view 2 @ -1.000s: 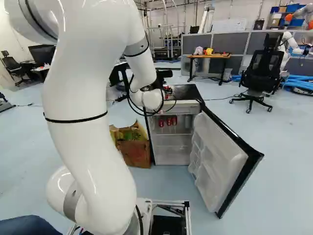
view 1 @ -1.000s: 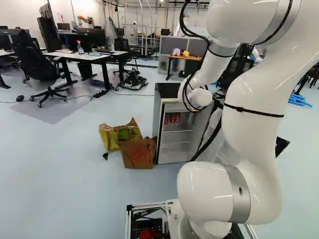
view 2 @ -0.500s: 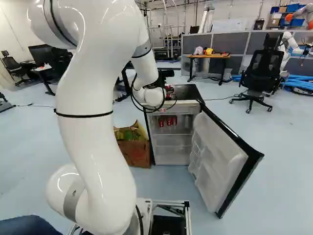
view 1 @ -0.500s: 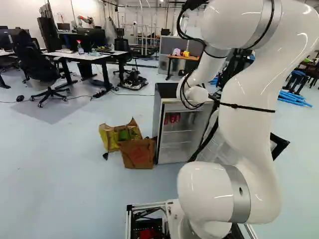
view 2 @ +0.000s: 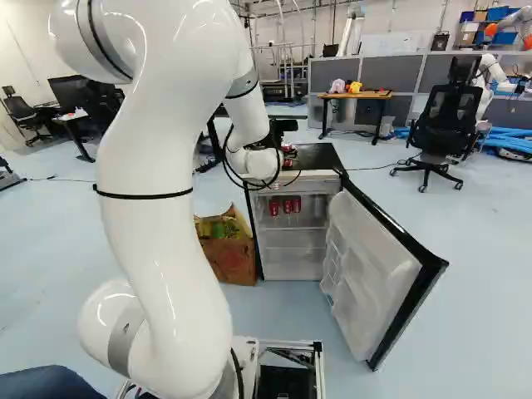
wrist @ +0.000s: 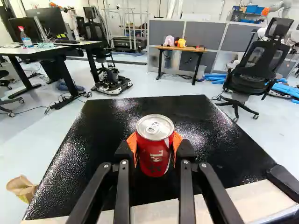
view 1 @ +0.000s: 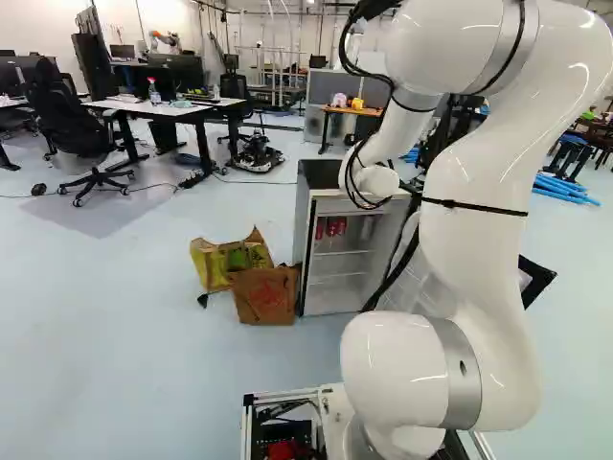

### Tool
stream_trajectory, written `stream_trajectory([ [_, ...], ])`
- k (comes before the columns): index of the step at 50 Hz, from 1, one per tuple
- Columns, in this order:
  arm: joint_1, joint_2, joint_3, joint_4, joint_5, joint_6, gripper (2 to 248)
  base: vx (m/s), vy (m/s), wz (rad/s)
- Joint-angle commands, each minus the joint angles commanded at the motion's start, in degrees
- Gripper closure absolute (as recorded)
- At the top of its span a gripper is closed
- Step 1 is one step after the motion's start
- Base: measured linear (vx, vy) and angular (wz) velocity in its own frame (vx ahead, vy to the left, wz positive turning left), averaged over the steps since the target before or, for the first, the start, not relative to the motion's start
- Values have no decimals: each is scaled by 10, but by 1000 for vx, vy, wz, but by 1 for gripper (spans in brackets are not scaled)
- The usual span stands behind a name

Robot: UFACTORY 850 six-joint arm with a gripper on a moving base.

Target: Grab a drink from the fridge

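Glossy black, the fridge top (wrist: 93, 140) lies beneath the gripper (view 2: 287, 150), whose two fingers pinch a red can (wrist: 154, 161) upright between orange pads (wrist: 132, 145); whether the can touches that surface, I cannot tell. Lower down, three more cans (view 2: 288, 205) stand inside the fridge (view 2: 287, 241), its door (view 2: 374, 266) open. Farther off are a wooden desk (wrist: 195, 48) and an office chair (wrist: 254, 72).

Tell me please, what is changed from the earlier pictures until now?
The arm has leaned a little forward, carrying its wrist slightly ahead. The gripper is shut on a red can; no earlier wrist view shows whether this grip is new. The base, fridge, open door, cans inside and paper bag stayed.
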Motion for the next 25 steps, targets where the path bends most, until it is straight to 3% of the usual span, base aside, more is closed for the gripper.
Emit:
stream_trajectory([
  [15,0,0,0,0,0,0,155,0,0,0],
  [16,0,0,0,0,0,0,138,0,0,0],
  [20,0,0,0,0,0,0,138,0,0,0],
  [21,0,0,0,0,0,0,105,0,0,0],
  [25,0,0,0,0,0,0,105,0,0,0],
])
